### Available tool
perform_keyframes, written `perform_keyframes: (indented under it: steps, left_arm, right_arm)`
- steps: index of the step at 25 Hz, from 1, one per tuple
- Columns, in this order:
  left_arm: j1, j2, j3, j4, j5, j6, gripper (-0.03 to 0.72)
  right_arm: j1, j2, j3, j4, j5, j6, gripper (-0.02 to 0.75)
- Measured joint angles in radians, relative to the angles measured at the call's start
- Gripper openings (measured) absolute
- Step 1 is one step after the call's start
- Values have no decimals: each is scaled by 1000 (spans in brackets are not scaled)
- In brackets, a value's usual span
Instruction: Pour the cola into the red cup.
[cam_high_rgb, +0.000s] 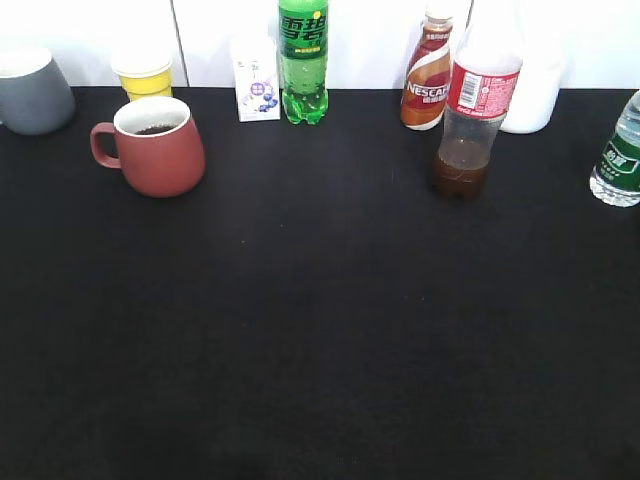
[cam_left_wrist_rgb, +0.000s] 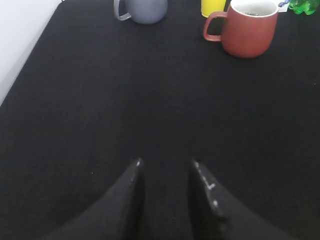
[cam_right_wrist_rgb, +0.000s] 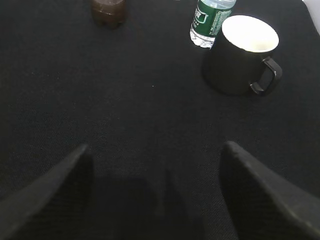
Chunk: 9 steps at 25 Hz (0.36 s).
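The cola (cam_high_rgb: 470, 110) stands upright at the back right of the black table, with a little dark brown liquid left at its bottom; its top is cut off by the frame. Its base shows in the right wrist view (cam_right_wrist_rgb: 107, 11). The red cup (cam_high_rgb: 155, 145) stands at the back left, handle to the left, with dark liquid inside; it also shows in the left wrist view (cam_left_wrist_rgb: 250, 32). My left gripper (cam_left_wrist_rgb: 166, 165) is partly shut and empty over bare cloth, well short of the cup. My right gripper (cam_right_wrist_rgb: 155, 150) is wide open and empty, well short of the cola. Neither gripper shows in the exterior view.
Along the back stand a grey mug (cam_high_rgb: 35, 92), a yellow cup (cam_high_rgb: 143, 75), a small carton (cam_high_rgb: 257, 88), a green soda bottle (cam_high_rgb: 303, 60), a Nescafe bottle (cam_high_rgb: 427, 85) and a white jug (cam_high_rgb: 530, 90). A water bottle (cam_high_rgb: 622, 150) and a black mug (cam_right_wrist_rgb: 242, 55) stand at the right.
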Motion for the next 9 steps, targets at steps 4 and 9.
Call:
perform_keyframes:
  steps: [4, 9]
  left_arm:
    - [0, 0, 0, 0, 0, 0, 234]
    - [0, 0, 0, 0, 0, 0, 233]
  right_arm:
    - [0, 0, 0, 0, 0, 0, 594]
    - [0, 0, 0, 0, 0, 0, 594]
